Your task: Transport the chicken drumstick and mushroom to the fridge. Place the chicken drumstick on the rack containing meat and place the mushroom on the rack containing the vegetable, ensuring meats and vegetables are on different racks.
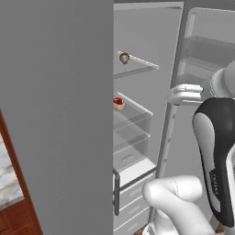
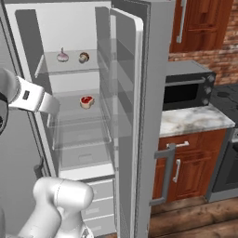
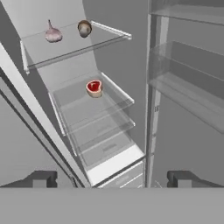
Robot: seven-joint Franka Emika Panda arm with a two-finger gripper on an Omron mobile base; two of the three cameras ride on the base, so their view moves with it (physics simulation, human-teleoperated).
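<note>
Looking straight into the fridge [image 2: 69, 30] here, with the door [image 2: 155, 93] swung wide open to the right. Pale inside, clear glass racks, white drawers [image 2: 100, 200] down below. Spotting the mushroom [image 3: 84, 28] on the upper rack [image 3: 65, 48], parked just beside a pinkish garlic bulb [image 3: 53, 33], not touching it. One level down, seeing the meat [image 3: 94, 87], a little red chunk sitting alone toward the back of the lower rack [image 3: 78, 105]. Further glass racks underneath, nothing on them.

As for the gripper [image 3: 111, 180]: spread fully apart, holding nothing, hanging out in front of the shelves well clear of both racks.

Room-wise, off to the right of the door: got a dark microwave [image 2: 188, 88] on a marble counter [image 2: 193, 120], reddish wood cabinets [image 2: 188, 162] under it, brick wall [image 2: 209, 58] behind, plank floor [image 2: 195, 223].
</note>
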